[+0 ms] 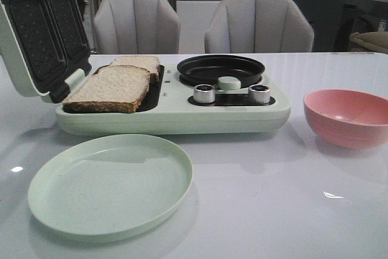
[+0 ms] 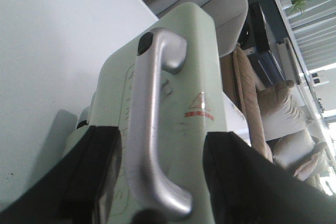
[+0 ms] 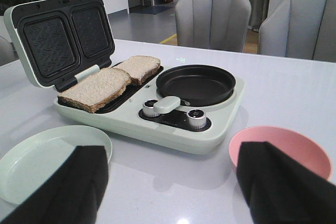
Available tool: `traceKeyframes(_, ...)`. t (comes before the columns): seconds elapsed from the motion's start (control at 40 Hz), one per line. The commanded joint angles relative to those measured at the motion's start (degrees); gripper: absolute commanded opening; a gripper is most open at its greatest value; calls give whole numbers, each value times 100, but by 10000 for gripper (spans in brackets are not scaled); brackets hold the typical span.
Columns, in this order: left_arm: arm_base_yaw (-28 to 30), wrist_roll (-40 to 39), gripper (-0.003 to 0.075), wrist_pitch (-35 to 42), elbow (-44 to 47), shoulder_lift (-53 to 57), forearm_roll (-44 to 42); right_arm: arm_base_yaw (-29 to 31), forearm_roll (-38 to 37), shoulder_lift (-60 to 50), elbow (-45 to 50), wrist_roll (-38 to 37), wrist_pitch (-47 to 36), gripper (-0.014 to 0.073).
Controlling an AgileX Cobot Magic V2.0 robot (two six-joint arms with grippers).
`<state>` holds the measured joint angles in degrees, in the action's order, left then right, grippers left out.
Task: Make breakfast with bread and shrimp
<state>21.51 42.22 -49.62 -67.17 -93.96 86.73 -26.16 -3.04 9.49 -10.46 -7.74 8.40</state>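
The left tool (image 2: pixel 157 182) is spread, its two dark fingers (image 2: pixel 97 166) standing either side of the silver handle (image 2: pixel 152 124) on the pale green lid (image 2: pixel 199 66) of the breakfast maker, at the bottom of the left wrist view; whether they touch the handle I cannot tell. The right tool (image 3: pixel 173 182) is also spread wide and holds nothing, its black fingers (image 3: pixel 79 182) at the lower corners of the right wrist view, above the white bench (image 1: pixel 254 198).

In the front view the breakfast maker (image 1: pixel 182 116) sits left of centre with its lid raised at the upper left, showing two dark ribbed plates. The bread (image 1: pixel 112 88) lies on the maker's lower grill plate: one slice nearer the camera, the other (image 1: pixel 139 63) behind it and partly overlapped by it. To their right, on the same appliance, sits a round black pan (image 1: pixel 220 68), with two silver knobs (image 1: pixel 204 93) in front of it. A pale green plate (image 1: pixel 109 186) lies on the bench at the lower left, just in front of the maker. A pink bowl (image 1: pixel 348 116) stands at the right edge; its inside is not visible enough to judge.
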Motion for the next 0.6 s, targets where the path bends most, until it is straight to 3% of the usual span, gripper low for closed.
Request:
traceKeyframes(0.0,0,200,401,-362,-202,-140,602,19,-20,55,-162,21,-476,603)
traceKeyframes(0.3,-11,1109,216,-1559,-202,-929,1890,19,-20,55,-162,21,-476,603)
traceKeyframes(0.5,-261,1340,109,-1587,-211,-966,1874,19,-20,55,-162,21,-476,603)
traceKeyframes(0.58,-486,1470,111,-1545,-211,-966,1874,19,-20,55,-162,21,-476,603)
